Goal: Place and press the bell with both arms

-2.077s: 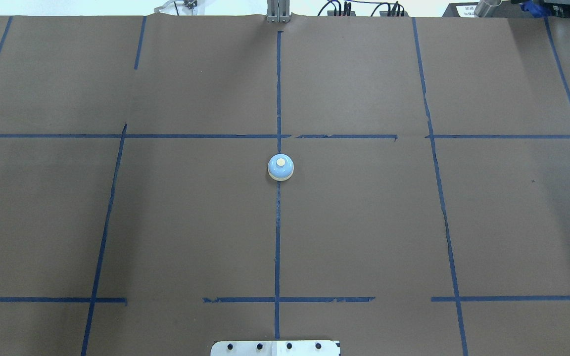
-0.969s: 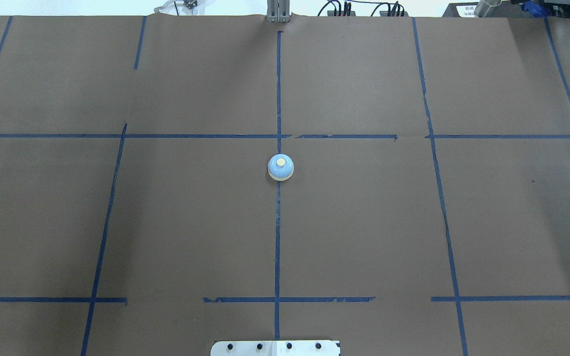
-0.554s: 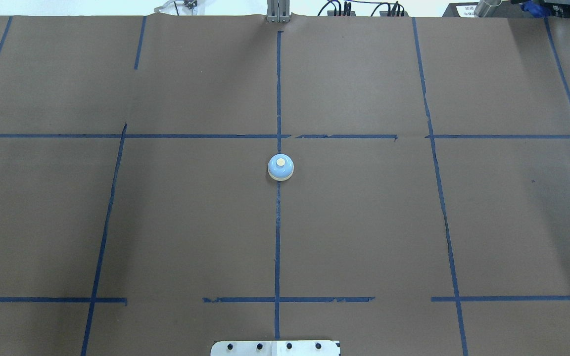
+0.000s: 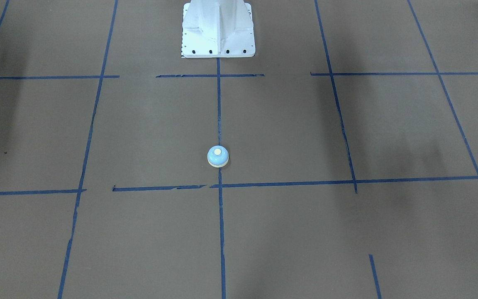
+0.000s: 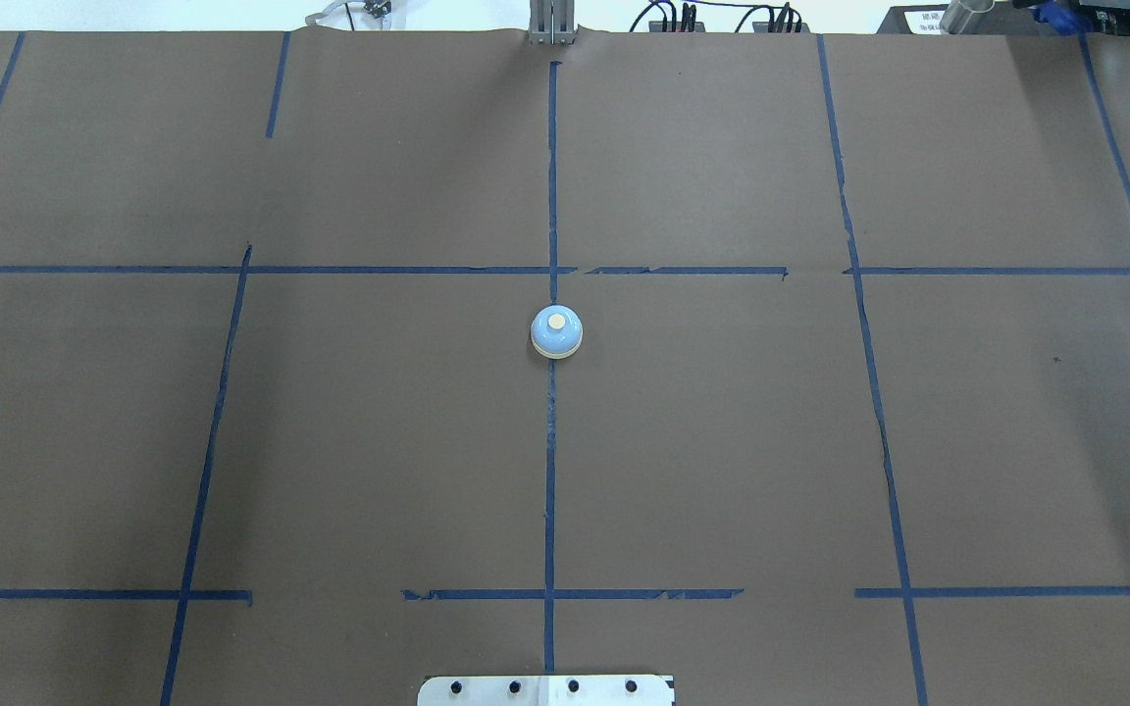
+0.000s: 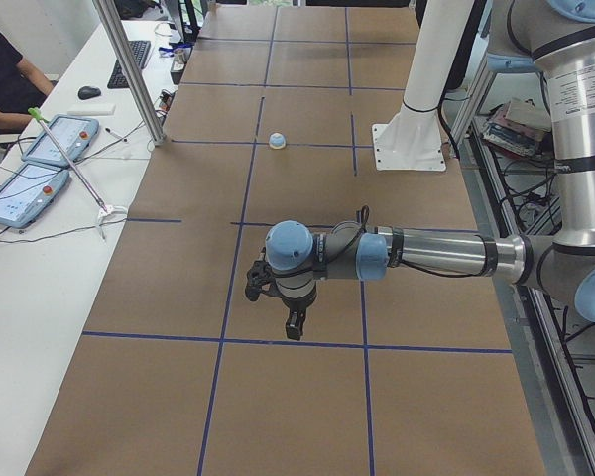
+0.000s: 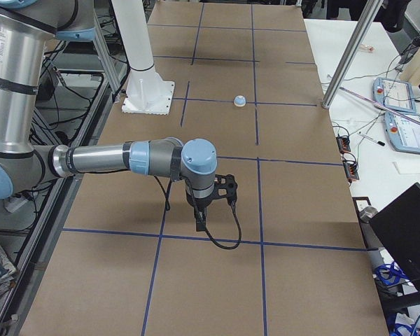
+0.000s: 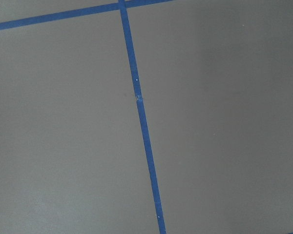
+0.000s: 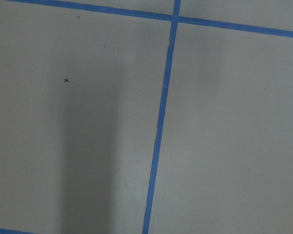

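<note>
The bell (image 5: 556,332) is a small light-blue dome with a cream button. It stands upright on the centre tape line of the brown table, and also shows in the front view (image 4: 218,156), the left view (image 6: 276,141) and the right view (image 7: 241,101). My left gripper (image 6: 292,325) hangs above the table far off to the bell's left. My right gripper (image 7: 200,222) hangs far off to its right. Both show only in the side views, and both are open. Neither touches the bell. The wrist views show only paper and tape.
The table is covered in brown paper with blue tape lines (image 5: 551,471). The white bolted pedestal (image 4: 218,29) stands at the robot's edge. A metal post (image 6: 129,74) and tablets (image 6: 40,164) sit on the white bench beyond the far edge. An operator (image 6: 0,69) sits there.
</note>
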### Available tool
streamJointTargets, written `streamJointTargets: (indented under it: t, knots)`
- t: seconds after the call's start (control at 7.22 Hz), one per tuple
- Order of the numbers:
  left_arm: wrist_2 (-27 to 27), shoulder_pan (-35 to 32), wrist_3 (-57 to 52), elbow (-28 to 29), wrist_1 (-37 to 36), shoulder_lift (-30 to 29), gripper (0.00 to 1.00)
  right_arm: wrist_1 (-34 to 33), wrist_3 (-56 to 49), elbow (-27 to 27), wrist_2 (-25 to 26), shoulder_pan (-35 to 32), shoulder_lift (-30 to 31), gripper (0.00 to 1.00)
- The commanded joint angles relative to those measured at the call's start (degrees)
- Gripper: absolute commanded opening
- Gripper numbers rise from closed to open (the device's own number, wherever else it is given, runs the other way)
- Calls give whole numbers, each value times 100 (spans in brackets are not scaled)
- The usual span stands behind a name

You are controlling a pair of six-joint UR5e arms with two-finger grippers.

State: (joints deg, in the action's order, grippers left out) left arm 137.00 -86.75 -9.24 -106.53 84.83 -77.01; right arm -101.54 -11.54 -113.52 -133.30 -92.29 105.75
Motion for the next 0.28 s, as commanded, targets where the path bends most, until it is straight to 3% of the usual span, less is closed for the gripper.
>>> streamJointTargets:
  t: [0.0, 0.14]
  knots:
    - [-6, 0, 1, -9, -2, -59, 100, -7, 2, -3, -3, 0, 6, 100]
    - [2, -9, 1, -8, -2, -16, 100, -7, 2, 14, -21, 0, 24, 100]
